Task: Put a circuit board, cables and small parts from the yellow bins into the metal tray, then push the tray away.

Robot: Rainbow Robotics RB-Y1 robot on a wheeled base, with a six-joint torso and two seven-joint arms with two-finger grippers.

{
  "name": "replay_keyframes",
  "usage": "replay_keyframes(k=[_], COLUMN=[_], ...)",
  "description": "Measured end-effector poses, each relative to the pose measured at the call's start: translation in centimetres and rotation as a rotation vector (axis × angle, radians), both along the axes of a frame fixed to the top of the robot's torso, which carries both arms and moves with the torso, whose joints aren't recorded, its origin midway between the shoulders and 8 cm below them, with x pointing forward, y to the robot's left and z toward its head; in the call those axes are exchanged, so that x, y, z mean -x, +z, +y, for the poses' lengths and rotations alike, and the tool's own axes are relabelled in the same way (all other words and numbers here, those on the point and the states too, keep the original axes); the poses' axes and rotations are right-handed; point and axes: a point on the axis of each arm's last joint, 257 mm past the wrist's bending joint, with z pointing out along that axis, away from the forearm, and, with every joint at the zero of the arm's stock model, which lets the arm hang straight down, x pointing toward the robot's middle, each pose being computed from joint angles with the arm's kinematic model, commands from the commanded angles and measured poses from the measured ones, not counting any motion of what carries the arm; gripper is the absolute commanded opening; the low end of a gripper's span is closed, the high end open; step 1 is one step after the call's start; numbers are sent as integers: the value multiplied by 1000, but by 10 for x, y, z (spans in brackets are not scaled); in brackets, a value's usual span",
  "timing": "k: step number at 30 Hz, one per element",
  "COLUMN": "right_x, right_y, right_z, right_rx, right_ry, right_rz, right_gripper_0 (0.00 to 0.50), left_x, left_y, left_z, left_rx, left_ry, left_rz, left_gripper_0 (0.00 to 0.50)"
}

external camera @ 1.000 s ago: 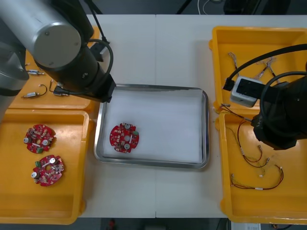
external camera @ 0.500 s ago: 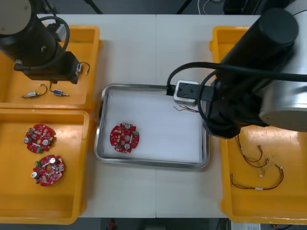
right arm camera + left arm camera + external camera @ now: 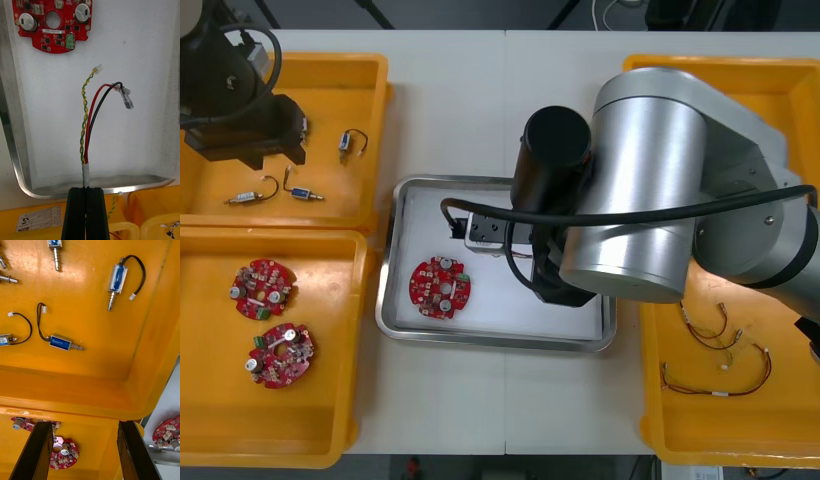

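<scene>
Right tool [image 3: 86,189]: fingers clenched on the grey-sleeved end of a cable bundle [image 3: 86,150], which is a twisted yellow-green pair plus one red and one black wire. The tool sits at the edge of the metal tray [image 3: 15,165], and the bundle's loose ends reach in over the tray's white lining. Cannot tell whether the ends touch the lining. The white connector on the twisted pair is near, but apart from, the circuit board [image 3: 52,26] lying flat inside the tray.

Front view: the right arm [image 3: 660,200] spans the tray's right half. The circuit board sits in the tray's left half.

Left tool [image 3: 84,423]: fingers released, standing apart, nothing between them. It hangs over the far yellow bin [image 3: 370,100] to the left of the tray. Small metal parts [image 3: 64,342] with short black leads lie scattered on that bin's floor, none touching the fingers.

The near bin [image 3: 330,400] left of the tray holds two spare boards [image 3: 262,287]. The near bin right of the tray holds more cables [image 3: 715,350]. The worktop [image 3: 480,100] is light-coloured.
</scene>
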Motion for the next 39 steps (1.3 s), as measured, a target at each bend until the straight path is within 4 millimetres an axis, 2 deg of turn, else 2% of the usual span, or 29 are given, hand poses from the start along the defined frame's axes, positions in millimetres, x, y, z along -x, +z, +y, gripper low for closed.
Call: replay_keyframes(k=[7, 16, 23, 33, 34, 35, 36, 37, 38, 39], right_x=[-15, -32, -25, -9, -8, -8, -8, -8, -8, -8], right_y=[-30, -66, -92, -112, -112, -112, -112, -112, -112, -112], right_z=[7, 10, 7, 5, 5, 5, 5, 6, 7, 8], right_rx=[9, -2, -25, -40, -40, -41, -41, -42, -44, -49], right_ry=[-6, -13, -32, -40, -40, -40, -40, -39, -38, -35], right_rz=[8, 38, 100, 159, 160, 161, 161, 161, 161, 159], right_gripper_0=[0, 0, 0, 0, 127, 189, 189, 412, 475, 500], left_x=[-16, -30, -36, -42, -43, -44, -44, -45, -45, -46], left_y=[-2, -20, -27, -48, -50, -51, -53, -54, -55, -57], left_z=[16, 44, 58, 85, 88, 90, 92, 93, 95, 97], left_rx=[27, 40, 33, 85, 92, 97, 101, 103, 106, 108], left_ry=[76, 176, 220, 390, 403, 415, 424, 431, 437, 443], left_rz=[7, 7, -2, 18, 20, 22, 22, 23, 23, 22], left_gripper_0=[500, 500, 500, 500, 500, 500, 500, 500, 500, 500])
